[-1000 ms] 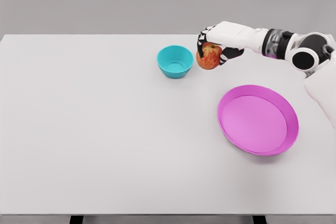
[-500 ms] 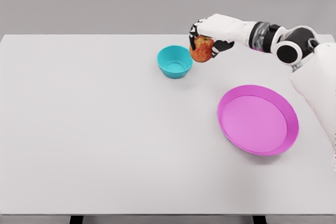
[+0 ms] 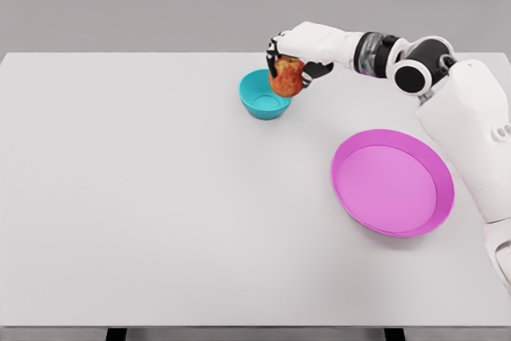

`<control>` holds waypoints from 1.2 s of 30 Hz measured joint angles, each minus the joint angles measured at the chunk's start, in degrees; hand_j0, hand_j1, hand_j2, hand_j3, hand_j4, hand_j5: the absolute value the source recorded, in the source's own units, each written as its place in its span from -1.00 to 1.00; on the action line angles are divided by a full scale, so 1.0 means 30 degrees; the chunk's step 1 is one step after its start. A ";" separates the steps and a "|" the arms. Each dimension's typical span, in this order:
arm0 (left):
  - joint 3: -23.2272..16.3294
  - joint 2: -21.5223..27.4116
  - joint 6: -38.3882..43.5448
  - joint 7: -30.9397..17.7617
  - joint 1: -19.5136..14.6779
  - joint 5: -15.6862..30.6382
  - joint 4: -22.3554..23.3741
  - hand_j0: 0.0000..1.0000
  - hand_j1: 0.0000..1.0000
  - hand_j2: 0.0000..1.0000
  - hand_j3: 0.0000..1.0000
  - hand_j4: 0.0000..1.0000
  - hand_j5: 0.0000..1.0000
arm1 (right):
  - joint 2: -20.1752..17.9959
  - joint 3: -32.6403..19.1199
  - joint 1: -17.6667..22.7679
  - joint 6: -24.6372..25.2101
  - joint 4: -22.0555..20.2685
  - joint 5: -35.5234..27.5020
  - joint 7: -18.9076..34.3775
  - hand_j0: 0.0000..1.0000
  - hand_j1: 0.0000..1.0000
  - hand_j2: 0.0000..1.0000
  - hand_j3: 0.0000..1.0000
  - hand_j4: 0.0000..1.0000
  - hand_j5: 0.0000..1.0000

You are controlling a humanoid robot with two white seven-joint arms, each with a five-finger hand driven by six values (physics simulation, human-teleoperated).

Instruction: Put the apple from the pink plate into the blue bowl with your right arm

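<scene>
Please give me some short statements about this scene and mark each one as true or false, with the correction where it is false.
1. The right hand holds the apple. True.
2. The apple lies on the pink plate. False: the plate holds nothing, and the apple is held up in the hand, over the right rim of the blue bowl.
3. The blue bowl stands to the left of the pink plate in the head view. True.
4. The left arm reaches over the table. False: no left arm is in view.
5. The apple already rests inside the bowl. False: the fingers are closed on it above the bowl.
</scene>
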 measured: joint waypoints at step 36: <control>0.0000 0.0000 -0.0001 0.0000 0.0000 -0.0005 0.0000 1.00 1.00 1.00 1.00 1.00 1.00 | 0.1855 0.0323 -0.1201 0.0079 0.2507 0.1340 -0.0005 1.00 1.00 1.00 1.00 1.00 1.00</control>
